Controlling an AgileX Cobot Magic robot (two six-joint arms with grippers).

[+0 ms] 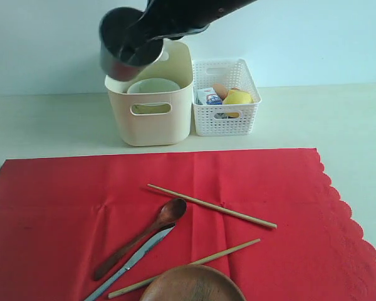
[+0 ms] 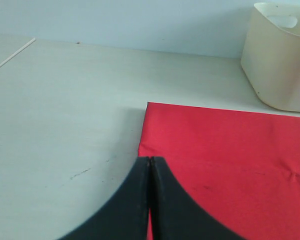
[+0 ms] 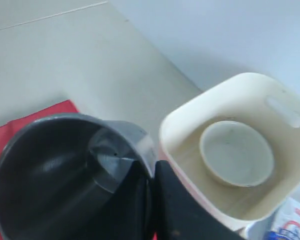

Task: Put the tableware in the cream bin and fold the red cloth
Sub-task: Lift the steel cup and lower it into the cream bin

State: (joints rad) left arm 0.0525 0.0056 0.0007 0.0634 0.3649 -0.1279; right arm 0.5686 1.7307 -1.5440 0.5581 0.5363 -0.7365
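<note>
Hanging steel cup (image 1: 128, 47) beside cream bin (image 1: 151, 128).

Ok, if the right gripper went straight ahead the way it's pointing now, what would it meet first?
Most likely the cream bin's corner rim: the right gripper, shut on the steel cup, points at that edge, not squarely at the opening where the white bowl sits. Depth is unclear.

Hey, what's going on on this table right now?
The right gripper holds the steel cup by its wall, in the air at the rim of the cream bin, where the white bowl already sits. The left gripper is shut and empty at a corner of the red cloth. The wooden spoon, knife, two chopsticks and brown plate lie on the unfolded cloth.
</note>
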